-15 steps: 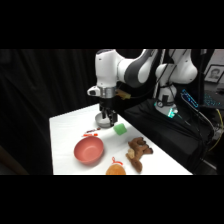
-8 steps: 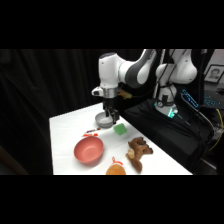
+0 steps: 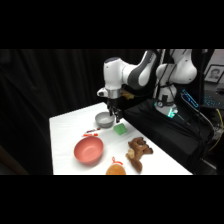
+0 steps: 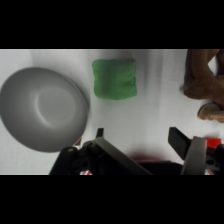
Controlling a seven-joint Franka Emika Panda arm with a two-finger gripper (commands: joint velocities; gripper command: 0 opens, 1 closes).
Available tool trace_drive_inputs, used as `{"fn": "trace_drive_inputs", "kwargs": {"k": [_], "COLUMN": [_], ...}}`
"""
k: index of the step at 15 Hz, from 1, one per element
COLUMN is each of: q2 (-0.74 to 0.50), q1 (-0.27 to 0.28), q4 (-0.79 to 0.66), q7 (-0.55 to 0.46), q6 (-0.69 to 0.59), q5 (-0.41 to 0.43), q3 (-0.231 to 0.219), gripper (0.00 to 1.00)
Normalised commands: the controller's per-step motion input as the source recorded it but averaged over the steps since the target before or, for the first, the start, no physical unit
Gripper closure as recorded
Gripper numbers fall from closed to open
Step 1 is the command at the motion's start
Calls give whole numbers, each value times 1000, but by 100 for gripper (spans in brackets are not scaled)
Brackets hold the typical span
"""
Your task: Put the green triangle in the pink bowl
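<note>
The green triangle (image 3: 120, 129) is a small green block lying on the white table (image 3: 65, 130), just right of a grey bowl (image 3: 104, 120). In the wrist view the green triangle (image 4: 115, 78) lies flat beside the grey bowl (image 4: 42, 107), ahead of the fingers. My gripper (image 3: 116, 116) hangs just above the table between the grey bowl and the block. It (image 4: 137, 138) is open, with nothing between its fingers. The pink bowl (image 3: 89, 150) stands nearer the table's front, left of the block, and the wrist view shows only a bit of its rim.
A brown plush toy (image 3: 139, 150) lies right of the pink bowl, and it shows again as the brown toy (image 4: 205, 85) at the wrist view's right edge. An orange object (image 3: 116, 170) sits at the front edge. A small red-and-white item (image 3: 91, 133) lies between the bowls.
The gripper has shifted right, from over the grey bowl toward the green block. The objects on the table have not moved.
</note>
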Motion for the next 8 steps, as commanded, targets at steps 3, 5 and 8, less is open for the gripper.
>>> {"fn": "trace_drive_inputs", "kwargs": {"k": [3,5,8], "q2": [-100,-53,-22], "q1": [-79,-69,-56], "q4": [-226,-197,-201], "q7": [-196,-208,-232], "q6": [286,281,297], "q5": [70,87,137], "q3": [-54,-48,-30], "gripper": [0,0,0]}}
